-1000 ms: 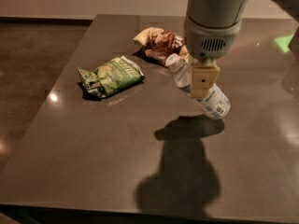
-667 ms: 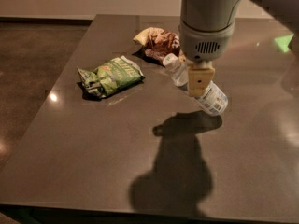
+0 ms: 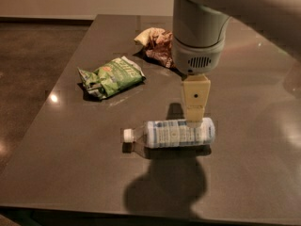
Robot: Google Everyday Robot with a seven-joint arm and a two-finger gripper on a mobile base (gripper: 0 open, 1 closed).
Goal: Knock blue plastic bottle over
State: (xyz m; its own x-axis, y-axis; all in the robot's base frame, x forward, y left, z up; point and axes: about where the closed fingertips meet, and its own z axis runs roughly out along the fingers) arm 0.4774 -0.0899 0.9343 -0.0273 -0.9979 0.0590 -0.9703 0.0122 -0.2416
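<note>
The blue plastic bottle (image 3: 175,133) lies flat on its side on the dark grey table (image 3: 66,149), near the front middle. Its white cap (image 3: 127,135) points left and its pale blue-and-white label faces the camera. My gripper (image 3: 194,120) hangs straight down from the grey wrist (image 3: 198,41). Its cream tip is in the air, well above the height of the bottle. It holds nothing that I can see.
A green snack bag (image 3: 112,76) lies to the left of the middle. A crumpled brown and cream snack bag (image 3: 156,44) lies at the back, just left of the wrist. The table's left edge runs diagonally past a dark floor (image 3: 33,55).
The bottle was tilted under the gripper with its cap up and to the left. Now it lies flat on the table, cap to the left, nearer the front edge.
</note>
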